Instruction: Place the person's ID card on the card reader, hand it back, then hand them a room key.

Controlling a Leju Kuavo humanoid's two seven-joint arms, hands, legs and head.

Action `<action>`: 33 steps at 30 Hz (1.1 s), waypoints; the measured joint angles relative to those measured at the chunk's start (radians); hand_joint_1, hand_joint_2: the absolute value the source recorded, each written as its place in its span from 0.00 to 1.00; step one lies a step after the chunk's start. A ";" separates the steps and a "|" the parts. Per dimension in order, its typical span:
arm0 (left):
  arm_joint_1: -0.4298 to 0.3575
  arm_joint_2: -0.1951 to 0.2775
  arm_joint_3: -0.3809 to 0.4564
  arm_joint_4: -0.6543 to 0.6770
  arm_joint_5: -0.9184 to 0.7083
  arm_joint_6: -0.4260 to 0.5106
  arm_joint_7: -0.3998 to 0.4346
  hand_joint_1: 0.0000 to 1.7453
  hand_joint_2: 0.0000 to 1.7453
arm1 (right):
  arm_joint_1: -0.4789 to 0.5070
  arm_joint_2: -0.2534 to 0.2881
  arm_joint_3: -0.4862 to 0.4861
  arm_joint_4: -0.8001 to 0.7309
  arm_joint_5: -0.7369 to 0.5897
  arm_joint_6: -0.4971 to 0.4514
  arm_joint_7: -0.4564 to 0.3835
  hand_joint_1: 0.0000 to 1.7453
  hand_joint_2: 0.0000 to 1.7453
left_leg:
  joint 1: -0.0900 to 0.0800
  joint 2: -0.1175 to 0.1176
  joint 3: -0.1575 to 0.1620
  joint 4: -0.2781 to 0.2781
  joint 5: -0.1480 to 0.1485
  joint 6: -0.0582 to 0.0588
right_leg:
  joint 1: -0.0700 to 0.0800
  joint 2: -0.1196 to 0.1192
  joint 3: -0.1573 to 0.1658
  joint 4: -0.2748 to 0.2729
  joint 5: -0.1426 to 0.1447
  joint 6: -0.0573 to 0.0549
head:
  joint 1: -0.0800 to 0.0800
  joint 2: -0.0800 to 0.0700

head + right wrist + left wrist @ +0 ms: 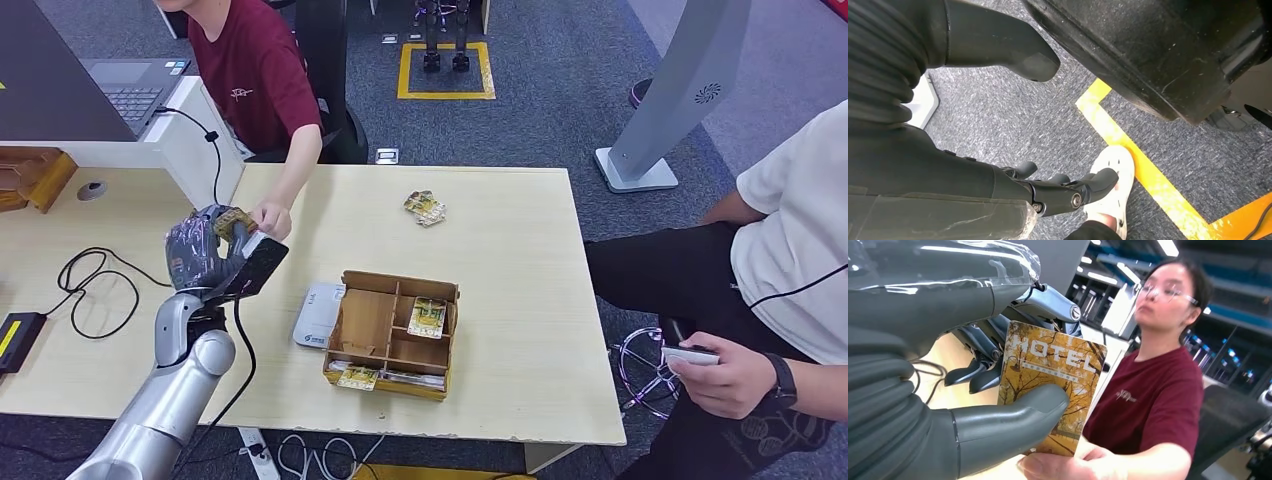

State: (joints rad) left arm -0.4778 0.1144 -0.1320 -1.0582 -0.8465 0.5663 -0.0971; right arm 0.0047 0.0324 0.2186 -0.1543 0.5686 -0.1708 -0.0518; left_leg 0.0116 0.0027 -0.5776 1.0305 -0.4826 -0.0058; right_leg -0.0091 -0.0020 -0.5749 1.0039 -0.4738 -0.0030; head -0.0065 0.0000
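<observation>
Left hand: the left hand (pixel 205 250) is raised above the table (pixel 500 260), left of the wooden box (pixel 393 335), thumb (pixel 1013 415) and fingers (pixel 973 372) pinching the room key (pixel 1053 385).
Room key: a yellow card (printed "HOTEL"), also touched at its far end by the person's hand (pixel 271 217).
Right hand: the right hand (pixel 1048 192) hangs over grey carpet, fingers apart, holding nothing.
Card reader: the white card reader (pixel 318 314) lies just left of the box.

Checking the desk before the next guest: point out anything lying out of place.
A small loose pile of cards lies askew on the bare table, apart from the wooden box where the other cards sit in compartments. Otherwise nothing stands out; the left hand holds a hotel card.
</observation>
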 joint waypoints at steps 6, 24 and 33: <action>0.001 -0.001 0.000 0.008 0.032 0.007 -0.047 0.00 1.00 | 0.000 0.000 0.000 -0.001 0.001 0.003 -0.001 0.00 1.00 | 0.000 0.000 0.000 0.000 0.000 0.000 | 0.000 0.000 0.000 0.000 0.000 0.000 | 0.000 0.000; 0.006 -0.017 0.006 0.002 0.430 -0.167 -0.151 0.00 1.00 | 0.001 0.000 0.000 -0.001 -0.002 -0.003 -0.001 0.00 1.00 | 0.000 0.000 -0.001 0.000 0.000 0.000 | 0.000 0.000 0.000 0.000 0.000 0.000 | 0.000 0.000; 0.076 0.025 0.005 -0.103 0.454 -0.249 -0.252 0.00 1.00 | 0.003 -0.003 0.000 -0.001 -0.005 -0.001 -0.007 0.00 1.00 | 0.000 0.000 -0.001 0.000 0.000 0.000 | 0.000 0.000 -0.001 0.000 0.000 0.000 | 0.000 0.000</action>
State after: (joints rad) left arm -0.4015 0.1396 -0.1269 -1.1614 -0.3929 0.3168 -0.3492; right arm 0.0078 0.0291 0.2186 -0.1549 0.5634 -0.1714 -0.0587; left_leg 0.0116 0.0030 -0.5787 1.0304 -0.4827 -0.0058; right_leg -0.0091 -0.0016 -0.5757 1.0039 -0.4739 -0.0028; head -0.0065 0.0000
